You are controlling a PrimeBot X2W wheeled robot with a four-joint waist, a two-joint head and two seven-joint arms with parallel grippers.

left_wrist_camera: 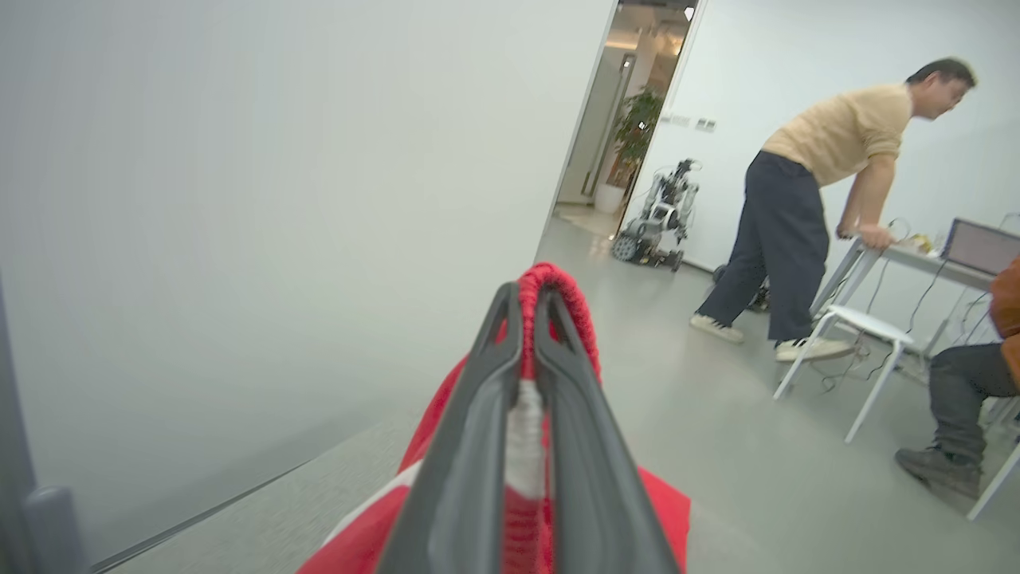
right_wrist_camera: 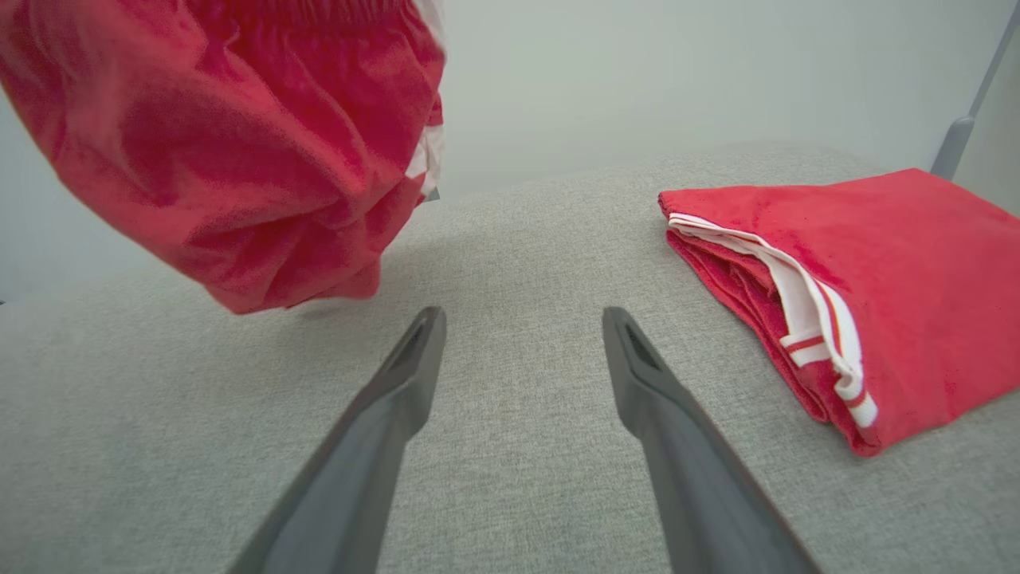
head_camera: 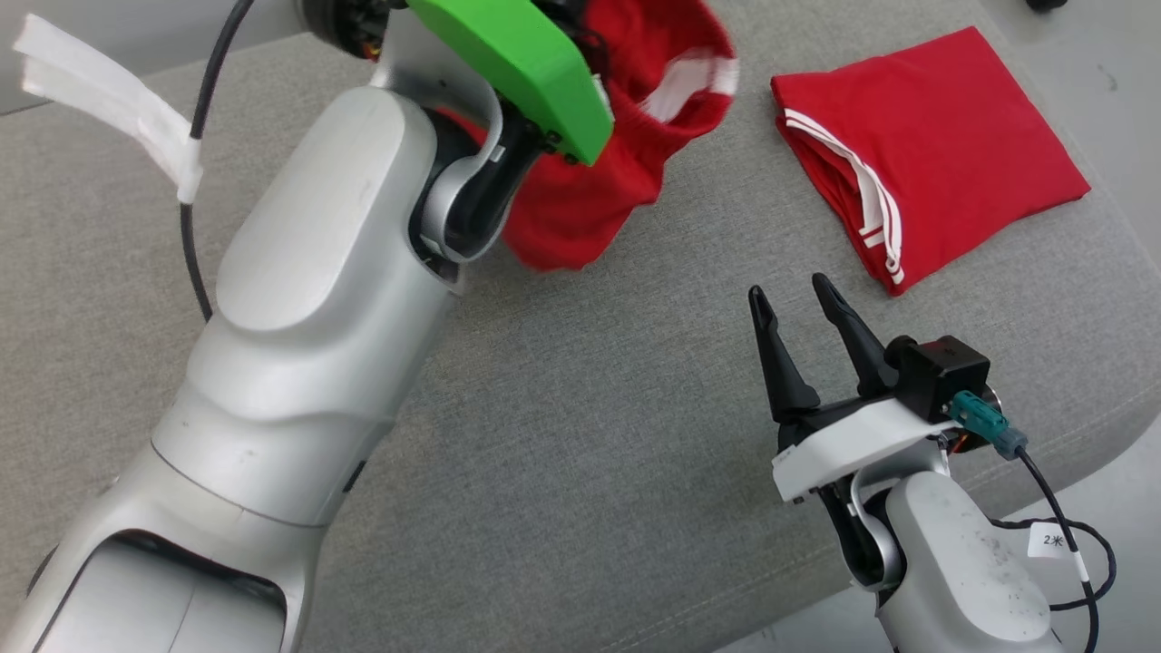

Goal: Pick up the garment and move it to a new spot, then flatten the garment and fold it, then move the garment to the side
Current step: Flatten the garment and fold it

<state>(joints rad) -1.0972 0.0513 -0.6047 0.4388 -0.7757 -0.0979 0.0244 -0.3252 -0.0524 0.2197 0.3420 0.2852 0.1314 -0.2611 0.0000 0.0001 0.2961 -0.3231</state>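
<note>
Garment hangs bunched at 12 o'clock in the head view, clear of the grey cushion. Its gathered waistband is pinched between the closed fingers of your left end effector. Carry it slowly toward open cushion at 6 o'clock, well apart from the folded red piece at 2 o'clock. Let the hanging end touch down first so it spreads rather than heaps. Your right end effector, at 4 o'clock, stands wide open and holds nothing; ready it for a free edge. The fabric looks red, soft and limp, with white stripes, crumpled like a sack.
</note>
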